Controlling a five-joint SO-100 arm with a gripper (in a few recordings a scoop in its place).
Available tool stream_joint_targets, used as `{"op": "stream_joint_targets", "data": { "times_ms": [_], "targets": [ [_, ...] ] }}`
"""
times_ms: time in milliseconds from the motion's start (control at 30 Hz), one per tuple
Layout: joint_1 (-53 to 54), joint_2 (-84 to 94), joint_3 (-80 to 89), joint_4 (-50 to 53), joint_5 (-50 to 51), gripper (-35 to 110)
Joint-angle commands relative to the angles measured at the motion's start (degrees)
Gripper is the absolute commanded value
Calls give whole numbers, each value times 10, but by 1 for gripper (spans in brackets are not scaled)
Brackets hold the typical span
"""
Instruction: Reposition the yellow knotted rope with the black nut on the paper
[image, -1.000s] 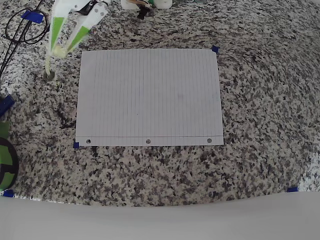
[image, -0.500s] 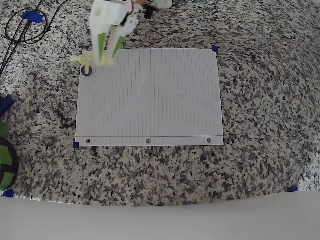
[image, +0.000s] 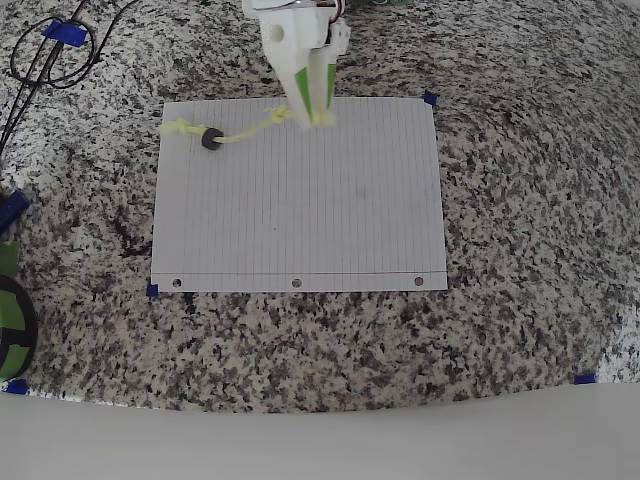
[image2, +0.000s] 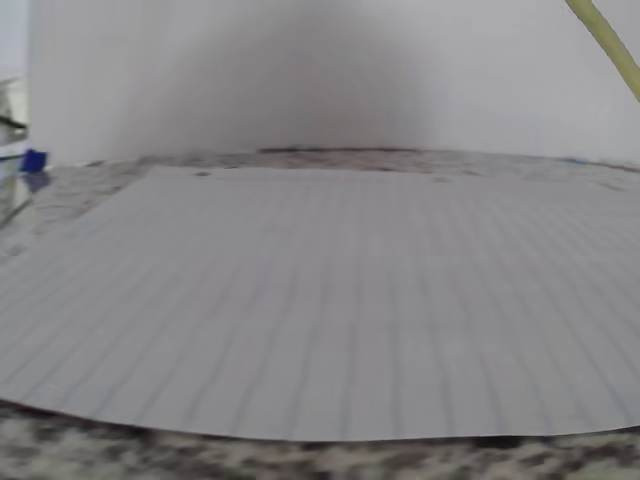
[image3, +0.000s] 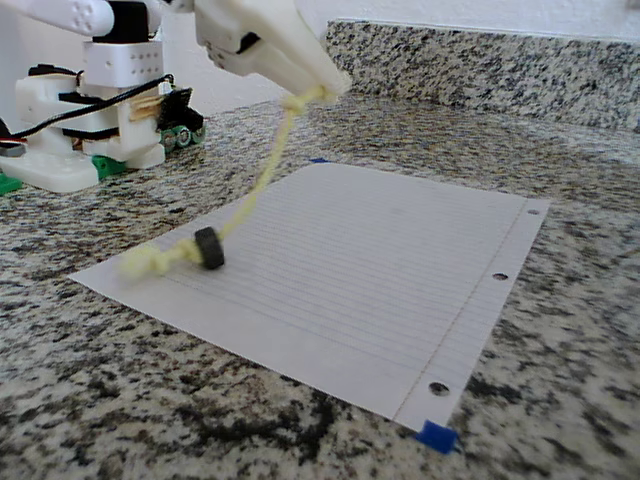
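The paper (image: 300, 200) is a white lined sheet taped flat on the granite counter, also visible in the fixed view (image3: 380, 260) and the wrist view (image2: 320, 300). My gripper (image: 318, 112) hangs above the sheet's top edge, shut on one end of the yellow knotted rope (image: 245, 133). The rope (image3: 262, 175) slants down from the fingertips to the sheet's top-left corner. The black nut (image: 211, 139) is threaded on it and rests on the paper (image3: 209, 247), with the frayed tail (image3: 145, 262) beside it. A strip of rope (image2: 608, 45) crosses the wrist view's top right corner.
The arm's white base (image3: 85, 120) stands behind the sheet. Black cables (image: 45, 60) loop at the top left of the overhead view, and a green and black object (image: 12, 320) sits at the left edge. Blue tape marks (image: 585, 379) dot the granite. A backsplash (image3: 500, 60) rises behind.
My gripper has swung right from off the sheet's left side to above its top edge, dragging the rope and nut from the bare granite onto the paper's top-left corner.
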Motion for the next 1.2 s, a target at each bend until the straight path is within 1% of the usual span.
{"op": "stream_joint_targets", "data": {
  "times_ms": [0, 200, 500, 600, 933, 1067, 1167],
  "targets": [
    [-37, 16, 4, -1, -58, 0],
    [-64, 46, 47, 3, -91, 0],
    [-105, 69, 69, 12, -227, 0],
    [-112, 86, 69, 36, -246, 0],
    [-120, 90, 80, 53, -241, 0],
    [-124, 88, 80, 40, -187, 0],
    [-125, 87, 80, 19, -172, 0]
  ]
}}
